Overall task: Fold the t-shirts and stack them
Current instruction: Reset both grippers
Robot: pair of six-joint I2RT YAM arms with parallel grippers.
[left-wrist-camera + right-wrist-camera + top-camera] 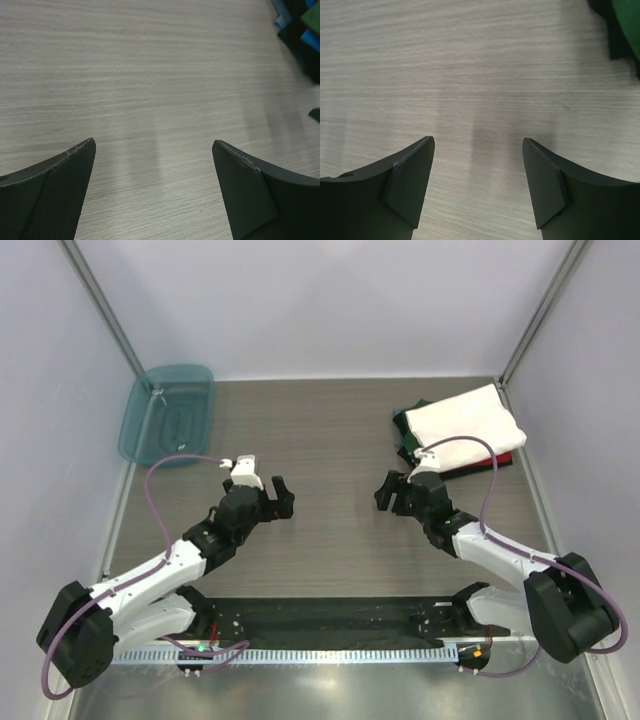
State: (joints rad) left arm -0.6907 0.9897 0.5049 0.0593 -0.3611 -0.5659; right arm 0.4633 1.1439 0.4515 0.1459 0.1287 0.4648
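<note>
- I see the t-shirts [462, 430] folded and stacked at the far right of the table [330, 420], the white one on top.
- The left gripper [280, 498] and right gripper [386, 490] have their fingers apart and hold nothing.
- I judge the job nearly done.

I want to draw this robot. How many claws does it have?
2. The left gripper is open over the middle of the table; the right gripper, also open, faces it, near the folded t-shirts. No more seem hidden.
</note>
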